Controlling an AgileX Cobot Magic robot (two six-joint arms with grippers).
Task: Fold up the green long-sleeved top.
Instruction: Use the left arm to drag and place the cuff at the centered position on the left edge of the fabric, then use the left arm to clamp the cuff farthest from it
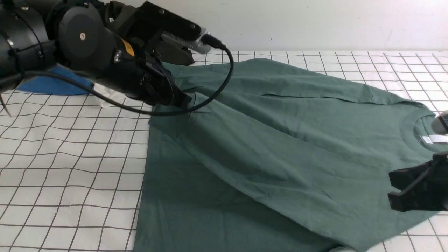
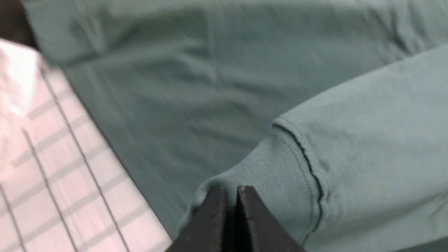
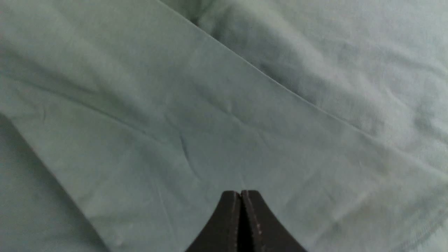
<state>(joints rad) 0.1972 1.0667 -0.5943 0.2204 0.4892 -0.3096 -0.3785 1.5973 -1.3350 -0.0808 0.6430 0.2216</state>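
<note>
Tablecloth (image 1: 70,168) white, black grid; green top (image 1: 262,147) spread across; plain wall (image 1: 315,21) behind.

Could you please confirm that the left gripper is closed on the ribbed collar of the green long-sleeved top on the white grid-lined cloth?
Not quite: the left gripper is closed on the ribbed sleeve cuff, not the collar, of the sea-green cotton long-sleeved top on the white grid-lined cloth; the left wrist view shows it.
</note>
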